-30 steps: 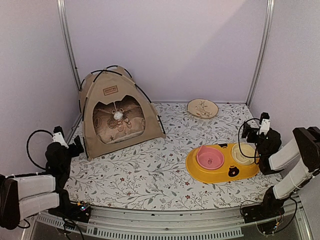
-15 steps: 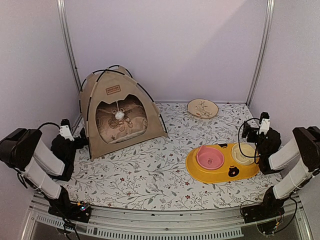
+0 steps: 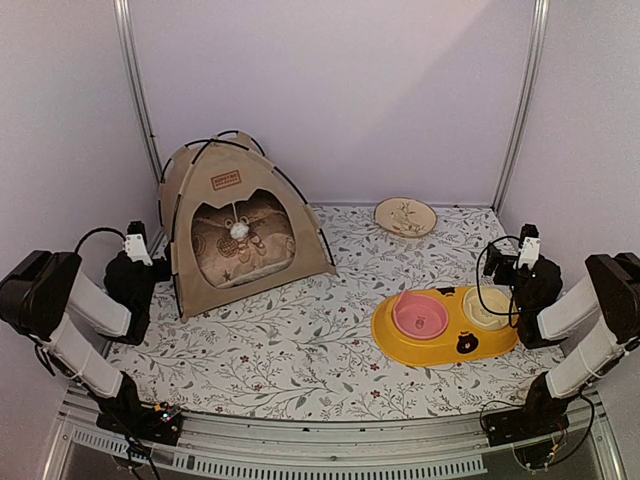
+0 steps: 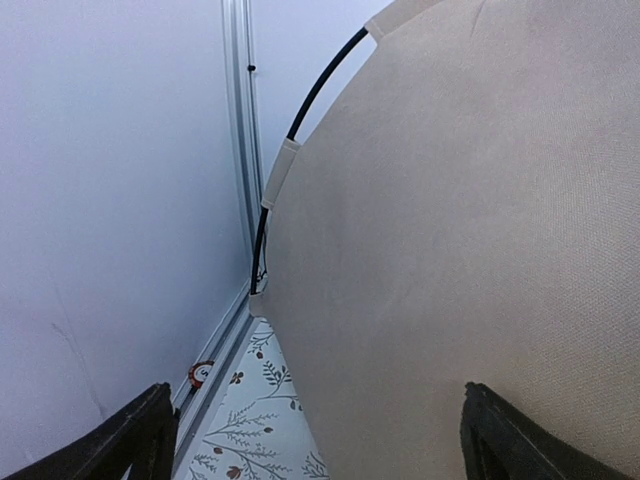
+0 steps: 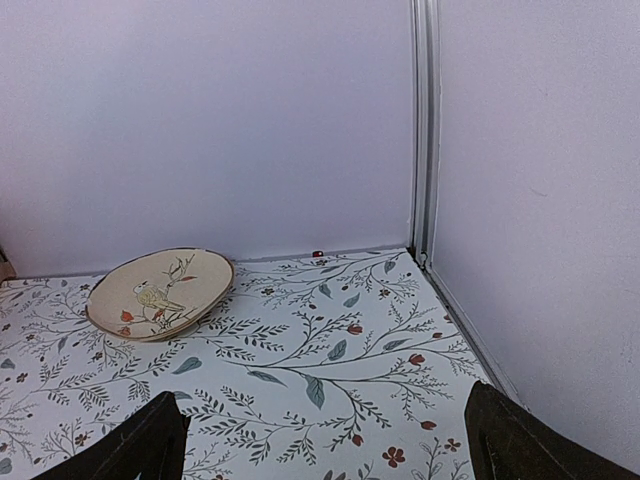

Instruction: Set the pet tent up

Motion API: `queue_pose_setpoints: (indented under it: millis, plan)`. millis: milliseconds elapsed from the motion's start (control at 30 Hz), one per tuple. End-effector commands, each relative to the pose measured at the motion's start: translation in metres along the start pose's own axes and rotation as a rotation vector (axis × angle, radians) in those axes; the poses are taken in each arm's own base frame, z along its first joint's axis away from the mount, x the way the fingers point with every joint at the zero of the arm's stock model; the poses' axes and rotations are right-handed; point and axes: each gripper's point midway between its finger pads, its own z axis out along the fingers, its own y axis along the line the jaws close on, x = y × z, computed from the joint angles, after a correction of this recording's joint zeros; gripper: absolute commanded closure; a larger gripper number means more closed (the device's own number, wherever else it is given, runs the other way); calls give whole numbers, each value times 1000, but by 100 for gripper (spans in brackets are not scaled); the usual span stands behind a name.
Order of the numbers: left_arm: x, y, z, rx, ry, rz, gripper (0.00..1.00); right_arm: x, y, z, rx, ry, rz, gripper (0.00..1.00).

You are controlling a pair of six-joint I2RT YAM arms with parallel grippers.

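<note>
pet tent (image 3: 245, 185) upright, just beside left jaws | left, right jaws spread, empty

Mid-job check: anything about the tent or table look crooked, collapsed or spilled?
Nothing stands out. The pet tent stands upright at the back left, its black poles arched, the pom-pom hanging in the doorway above the pillow. The yellow feeder and the plate lie right way up, nothing spilled.
</note>
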Motion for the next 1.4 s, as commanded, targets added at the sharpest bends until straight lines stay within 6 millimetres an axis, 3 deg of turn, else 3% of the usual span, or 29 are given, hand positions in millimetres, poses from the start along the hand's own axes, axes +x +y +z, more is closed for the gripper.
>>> queue_pose_setpoints:
  millis: [0, 1367]
  plan:
    - [3, -5, -2, 9, 7, 31, 0, -3, 0, 4, 10, -12, -5, 1]
    - [2, -6, -2, 10, 5, 34, 1, -3, 1, 5, -4, -5, -6, 1]
